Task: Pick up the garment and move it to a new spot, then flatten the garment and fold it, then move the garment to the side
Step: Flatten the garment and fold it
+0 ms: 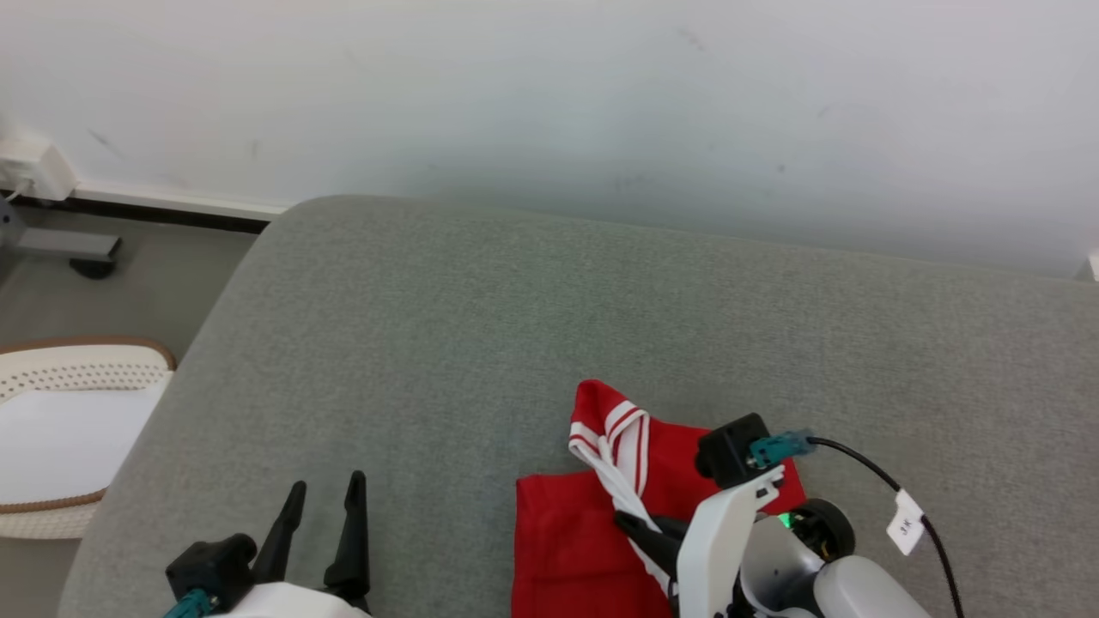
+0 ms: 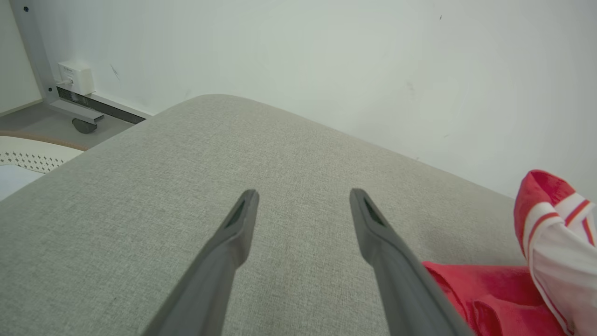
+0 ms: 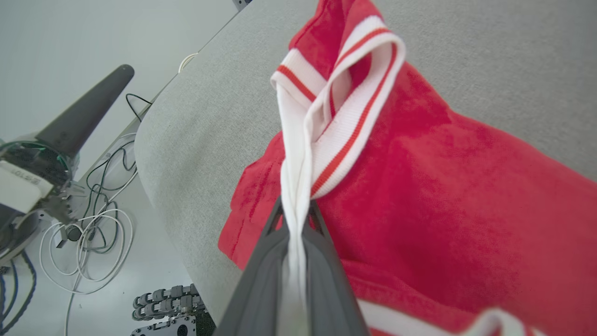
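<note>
Right gripper (image 1: 637, 522): lower right of head view; clenched on the white striped trim of the red fleece garment (image 1: 567, 549).
Left gripper (image 1: 326, 489): lower left; fingers spread, grasping nothing.
Garment position: lower centre-right, bunched on the grey fabric cushion (image 1: 515, 300); pinched trim raised, running up-frame from the fingertips.
Key relation: right arm on the garment; left arm well apart, to its left.
Likely next move: release the trim.
</note>
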